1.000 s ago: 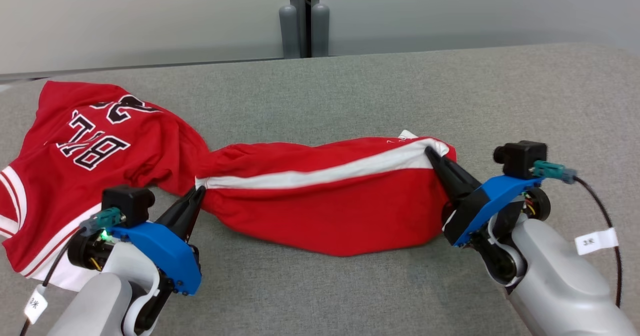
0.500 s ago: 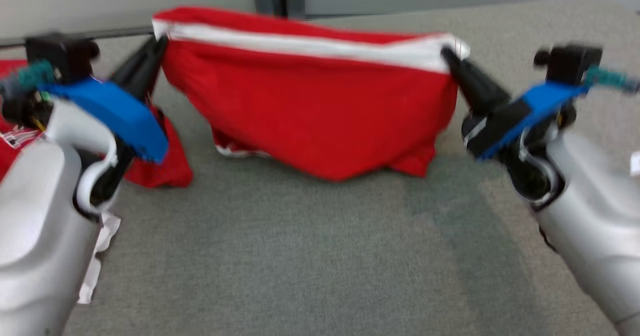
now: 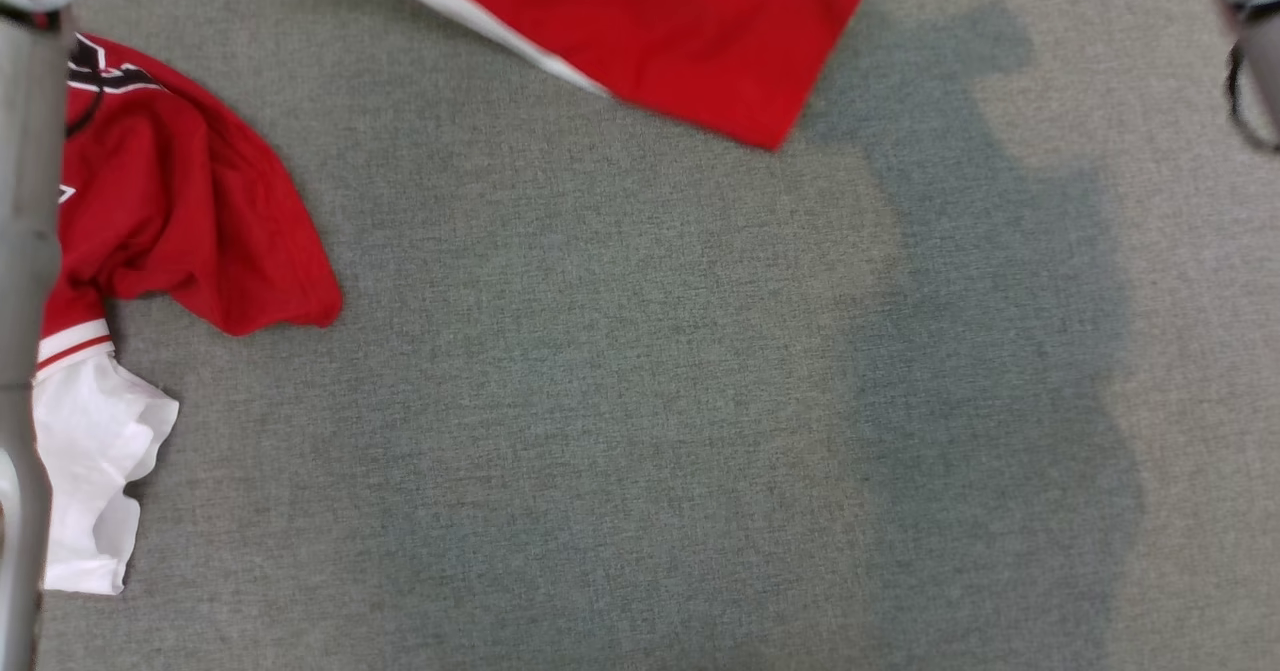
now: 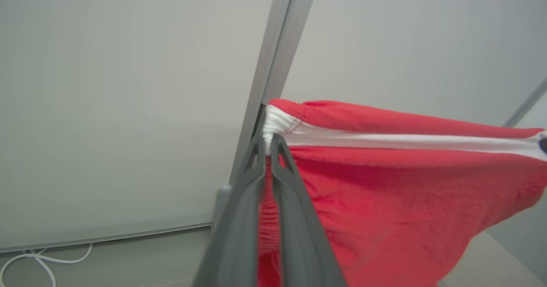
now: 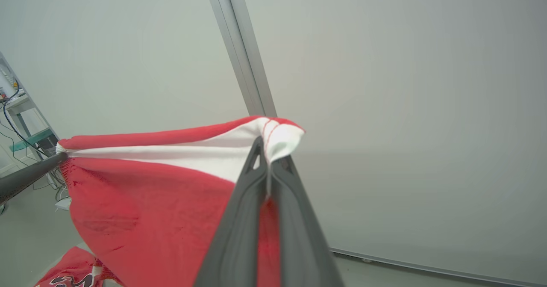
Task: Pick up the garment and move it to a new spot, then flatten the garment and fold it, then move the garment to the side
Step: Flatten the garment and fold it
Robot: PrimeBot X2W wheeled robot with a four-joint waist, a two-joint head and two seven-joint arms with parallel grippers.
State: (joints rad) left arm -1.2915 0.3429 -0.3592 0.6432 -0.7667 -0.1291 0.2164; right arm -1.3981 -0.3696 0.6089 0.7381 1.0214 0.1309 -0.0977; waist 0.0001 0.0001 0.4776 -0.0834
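Observation:
The garment (image 3: pixel 650 21) is red with a white band and hangs in the air above the grey table (image 3: pixel 640 401); its lower edge shows at the top of the head view. In the left wrist view my left gripper (image 4: pixel 268 143) is shut on one end of the white band, with the garment (image 4: pixel 384 184) stretching away to the right. My right gripper (image 5: pixel 268 154) is shut on the other white corner, and the garment (image 5: pixel 149 201) hangs to its left. The band is pulled taut between the two grippers.
A second red jersey (image 3: pixel 170 201) with black-and-white lettering and a white part lies crumpled at the table's left edge. My pale left forearm (image 3: pixel 25 251) runs down the left border of the head view. Pale wall panels with a grey post (image 4: pixel 277 43) stand behind.
Both grippers have raised the garment from the table into the air, still stretched between them. The head view has shifted downward, so the grippers have left it.

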